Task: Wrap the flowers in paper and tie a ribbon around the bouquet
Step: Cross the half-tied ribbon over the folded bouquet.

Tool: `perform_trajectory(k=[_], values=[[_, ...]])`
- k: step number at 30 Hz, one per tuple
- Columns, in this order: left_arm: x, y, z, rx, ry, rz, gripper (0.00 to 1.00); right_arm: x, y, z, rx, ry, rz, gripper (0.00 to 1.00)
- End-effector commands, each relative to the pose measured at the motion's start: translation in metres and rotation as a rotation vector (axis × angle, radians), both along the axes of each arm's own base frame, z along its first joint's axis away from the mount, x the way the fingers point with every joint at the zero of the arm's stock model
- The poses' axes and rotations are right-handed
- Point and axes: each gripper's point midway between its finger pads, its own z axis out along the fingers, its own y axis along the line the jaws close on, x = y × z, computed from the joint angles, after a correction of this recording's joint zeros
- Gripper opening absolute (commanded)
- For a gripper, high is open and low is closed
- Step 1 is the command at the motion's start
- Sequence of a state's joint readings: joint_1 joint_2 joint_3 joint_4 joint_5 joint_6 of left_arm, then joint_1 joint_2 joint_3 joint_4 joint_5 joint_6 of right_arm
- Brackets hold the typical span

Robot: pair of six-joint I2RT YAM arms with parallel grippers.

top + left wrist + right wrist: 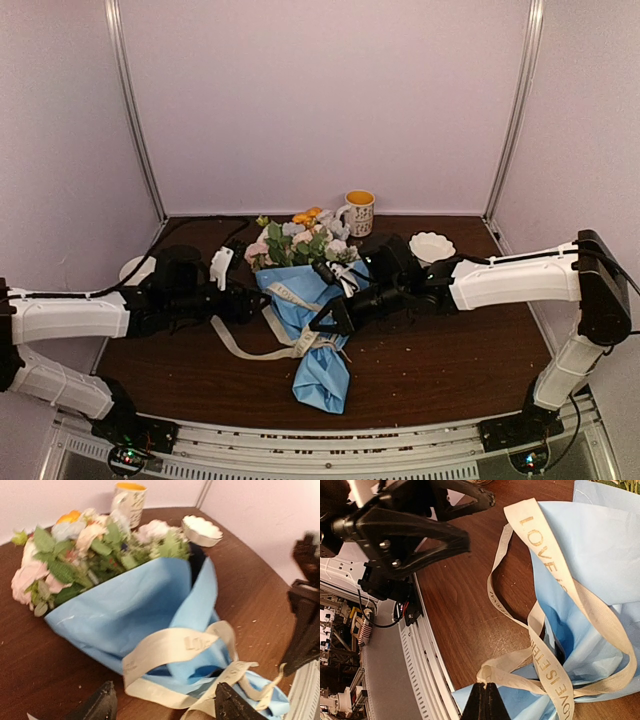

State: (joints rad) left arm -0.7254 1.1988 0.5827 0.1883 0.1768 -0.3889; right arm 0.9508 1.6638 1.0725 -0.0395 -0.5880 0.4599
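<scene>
We show the right gripper [484,697] pinched shut on the ribbon [555,575] at 3 o'clock of the bouquet [320,375]; the left gripper [167,702] stands open at 9 o'clock.

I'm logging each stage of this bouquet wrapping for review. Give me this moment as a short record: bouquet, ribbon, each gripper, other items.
bouquet: pastel flowers bundled in a light blue paper cone, lying on the dark wooden table
ribbon: cream lettered fabric ribbon looping loosely over the paper; no finished bow visible
left gripper: open, fingers either side of the ribbon loops
right gripper: shut, pinching a fold of the ribbon
other items: patterned mug and white scalloped bowl behind the bouquet
</scene>
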Motion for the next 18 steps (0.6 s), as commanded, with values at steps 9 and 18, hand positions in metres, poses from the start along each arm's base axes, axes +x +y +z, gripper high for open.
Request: perform_trajectory(k=[9,18], values=[[0.034,0.016,-0.085,0.124,0.195,0.146,0.75,0.005,-0.003,0.001,0.011,-0.004,-0.034,0.0],[0.045,-0.007,-0.073,0.007,0.139,0.037,0.58,0.005,-0.005,-0.001,0.006,-0.006,-0.036,0.0]])
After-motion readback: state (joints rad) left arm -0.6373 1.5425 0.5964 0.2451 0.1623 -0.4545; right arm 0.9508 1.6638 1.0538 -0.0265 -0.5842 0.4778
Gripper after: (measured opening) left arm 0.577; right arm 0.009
